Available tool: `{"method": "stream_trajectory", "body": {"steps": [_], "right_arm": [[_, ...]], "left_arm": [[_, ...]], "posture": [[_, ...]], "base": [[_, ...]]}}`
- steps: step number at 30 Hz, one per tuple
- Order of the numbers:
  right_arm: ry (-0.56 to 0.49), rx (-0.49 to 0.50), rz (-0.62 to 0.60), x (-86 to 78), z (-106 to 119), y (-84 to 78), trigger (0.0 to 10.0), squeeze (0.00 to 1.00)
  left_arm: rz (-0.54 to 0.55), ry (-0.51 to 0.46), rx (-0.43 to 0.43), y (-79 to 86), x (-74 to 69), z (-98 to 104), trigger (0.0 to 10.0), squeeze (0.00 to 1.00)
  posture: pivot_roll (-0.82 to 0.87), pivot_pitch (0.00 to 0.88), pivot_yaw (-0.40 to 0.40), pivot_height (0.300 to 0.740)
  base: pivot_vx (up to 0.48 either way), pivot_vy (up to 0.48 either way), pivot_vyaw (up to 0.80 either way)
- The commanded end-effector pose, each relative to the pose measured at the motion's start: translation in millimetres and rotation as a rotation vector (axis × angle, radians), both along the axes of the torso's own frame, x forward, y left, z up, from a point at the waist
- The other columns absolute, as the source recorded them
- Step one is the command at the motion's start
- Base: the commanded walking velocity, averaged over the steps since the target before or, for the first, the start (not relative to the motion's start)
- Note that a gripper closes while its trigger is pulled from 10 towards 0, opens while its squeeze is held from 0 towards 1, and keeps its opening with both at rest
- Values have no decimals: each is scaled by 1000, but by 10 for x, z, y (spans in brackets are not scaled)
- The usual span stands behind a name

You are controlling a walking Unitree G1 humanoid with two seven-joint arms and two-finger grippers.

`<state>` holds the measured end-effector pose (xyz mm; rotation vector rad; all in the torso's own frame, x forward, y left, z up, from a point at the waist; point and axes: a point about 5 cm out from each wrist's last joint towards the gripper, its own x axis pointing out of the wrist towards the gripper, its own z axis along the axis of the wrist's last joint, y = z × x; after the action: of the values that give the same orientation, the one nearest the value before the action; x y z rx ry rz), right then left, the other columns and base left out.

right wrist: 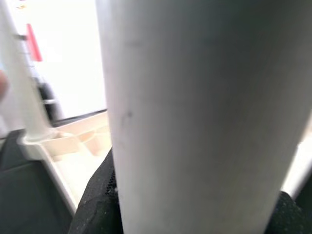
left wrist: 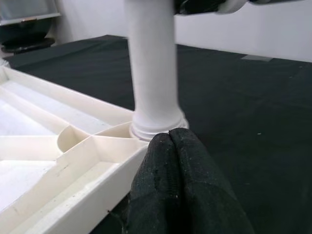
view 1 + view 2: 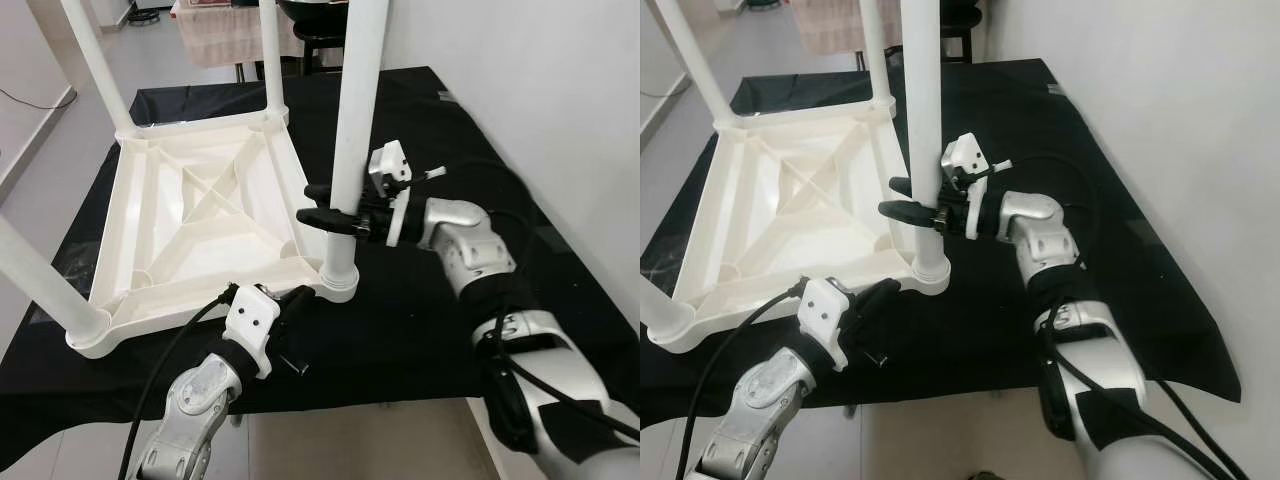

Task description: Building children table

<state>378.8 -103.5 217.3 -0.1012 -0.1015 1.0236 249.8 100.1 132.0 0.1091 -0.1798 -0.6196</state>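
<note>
A white children's table (image 3: 200, 215) is seen lying upside down on a black cloth (image 3: 420, 320), its ribbed underside facing up and its legs pointing upward. The near left leg (image 3: 35, 280) is cut off by the picture's edge, and the two far legs (image 3: 95, 60) run out of the top of the frame. Below the table's near edge, the left gripper (image 3: 297, 300) is held against the corner beside the socket of the near right leg (image 3: 355, 120); in the left wrist view its fingers (image 2: 178, 185) are pressed together with nothing between them. The base of that leg is seated in its corner socket (image 3: 340, 282), and its upper end is cut off above. Partway up this leg, the right gripper (image 3: 330, 205) is clamped around it, one black finger on each side. In the right wrist view the leg (image 1: 195, 117) is blurred and close, hiding most of the fingers.
</note>
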Motion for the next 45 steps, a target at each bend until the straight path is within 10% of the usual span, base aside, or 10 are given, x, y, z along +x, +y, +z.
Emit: {"method": "stream_trajectory", "body": {"steps": [1,14,15,16,18,19,26,28,42,45], "right_arm": [[153,-31,-404,-45,-496,-64,0,0],[180,-117,-677,-237,-656,-136,0,0],[180,-119,-666,-238,-646,-113,902,0],[167,-113,-650,-224,-613,-94,10000,0],[155,-99,-616,-212,-573,-68,10000,0],[139,-75,-602,-193,-515,-65,10000,1000],[24,-27,-427,-78,-54,-132,10000,933],[-28,-33,-311,-71,59,-151,10000,0],[14,-140,-46,18,-15,-256,10000,0],[38,-148,18,8,-53,-247,6314,0]], "left_arm": [[-3,-8,9,19,-21,10,10000,0],[-6,-7,9,35,-10,19,10000,0],[-3,-9,11,33,-9,21,10000,0],[-2,-10,11,29,-8,21,10000,0],[-3,-9,10,27,-7,20,10000,0],[-5,-8,9,27,-8,20,10000,0],[-8,-6,4,30,-4,24,10000,0],[-8,-7,4,27,-5,25,10000,0],[-11,-8,-1,-2,-11,30,10000,0],[-11,-8,-1,-8,-11,29,10000,0]], "posture": [[36,115,5,740],[37,115,-3,740],[36,115,-2,740],[37,115,-2,740],[37,114,-2,740],[37,114,-2,740],[37,113,-4,740],[38,112,-9,740],[48,110,-19,740],[47,110,-19,740]], "base": [[0,0,0],[0,0,0],[0,0,0],[0,0,0],[0,0,0],[0,0,0],[0,0,0],[0,0,0],[0,0,0],[0,0,0]]}}
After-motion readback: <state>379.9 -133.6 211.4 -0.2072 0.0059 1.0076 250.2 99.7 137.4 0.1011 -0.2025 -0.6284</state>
